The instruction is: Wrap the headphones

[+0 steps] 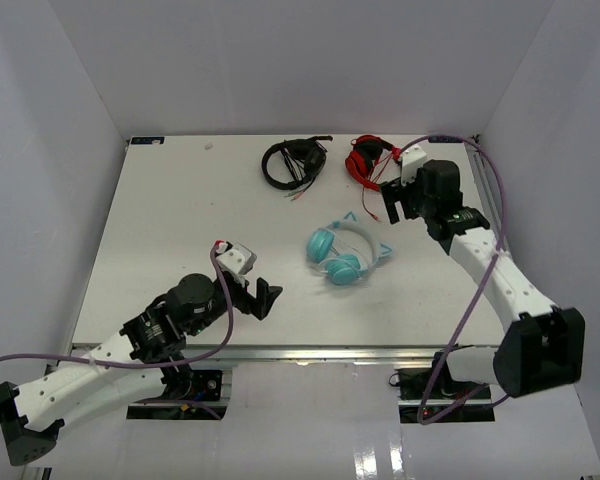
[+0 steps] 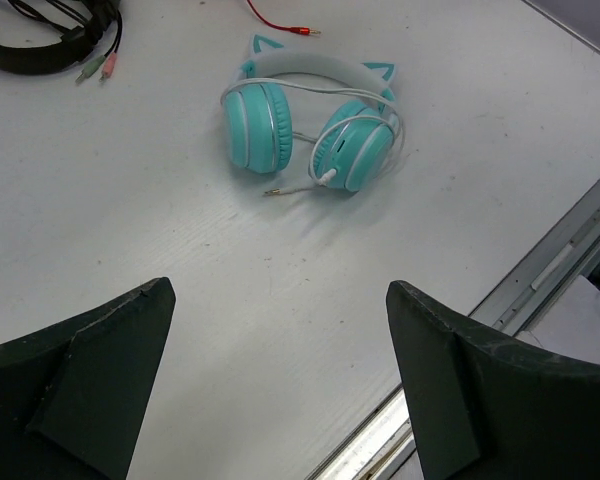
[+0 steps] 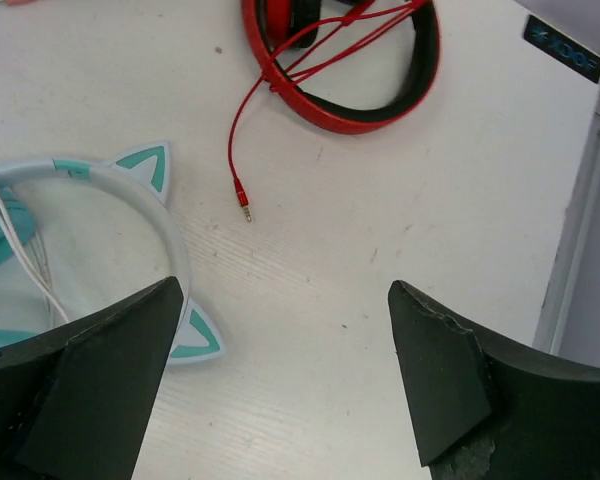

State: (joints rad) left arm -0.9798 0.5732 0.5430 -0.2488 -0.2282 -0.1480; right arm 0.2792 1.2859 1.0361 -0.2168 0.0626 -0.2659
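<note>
Nearest the lens in each wrist view stand two dark fingers, well apart with nothing between them. Both the left end effector and the right end effector are spread and empty.

The right one hangs just beside the turquoise over-ear headphones with a white plastic headband and cat-ear points; the headband curves past its finger. The left one sits well back, with the ear cups ahead of it and bare surface between. So the right arm is the nearer.

From above, the two cups lie in a diagonal row at mid-bench, with the headband arching toward the right arm. The thin white cable loops around cups and band, and its plug lies loose on the near side. The wrap looks largely done.

The white bench is flat and matte. At its far edge lie black headphones and red headphones, whose red plug trails near the right end effector. Plain white walls close in three sides.
</note>
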